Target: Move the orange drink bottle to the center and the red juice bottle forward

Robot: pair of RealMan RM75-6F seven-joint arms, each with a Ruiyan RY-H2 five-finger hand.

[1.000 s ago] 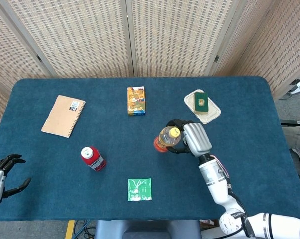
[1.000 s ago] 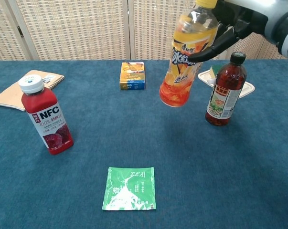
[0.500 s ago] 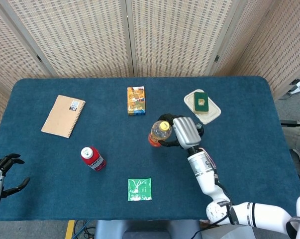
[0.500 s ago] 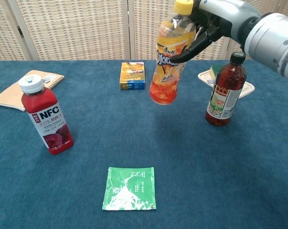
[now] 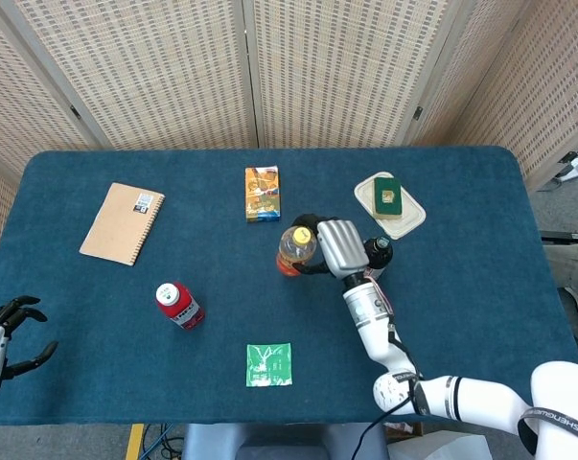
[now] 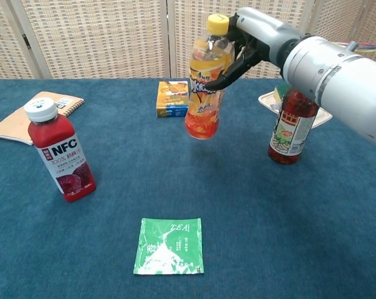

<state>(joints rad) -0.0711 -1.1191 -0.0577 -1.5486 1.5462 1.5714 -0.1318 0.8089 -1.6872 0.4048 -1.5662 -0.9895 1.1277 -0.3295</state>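
Note:
My right hand [image 5: 335, 246] [image 6: 253, 38] grips the orange drink bottle [image 5: 292, 251] [image 6: 204, 80] by its upper part and holds it tilted in the air above the middle of the blue table [image 5: 480, 287]. The red juice bottle [image 5: 178, 306] [image 6: 60, 152], white-capped and labelled NFC, stands upright at the front left. My left hand [image 5: 6, 335] hangs at the table's front left corner, fingers apart, holding nothing.
A dark tea bottle [image 5: 379, 253] [image 6: 294, 118] stands just right of the held bottle. A white tray [image 5: 406, 218] with a green block sits behind it. A yellow box [image 5: 262, 194] [image 6: 173, 98], a notebook [image 5: 122, 223] [image 6: 27, 116] and a green tea sachet [image 5: 268, 365] [image 6: 169, 245] lie on the table.
My right hand has carried the orange drink bottle to the left and a little farther back, away from the dark tea bottle. The left hand and red bottle have stayed put.

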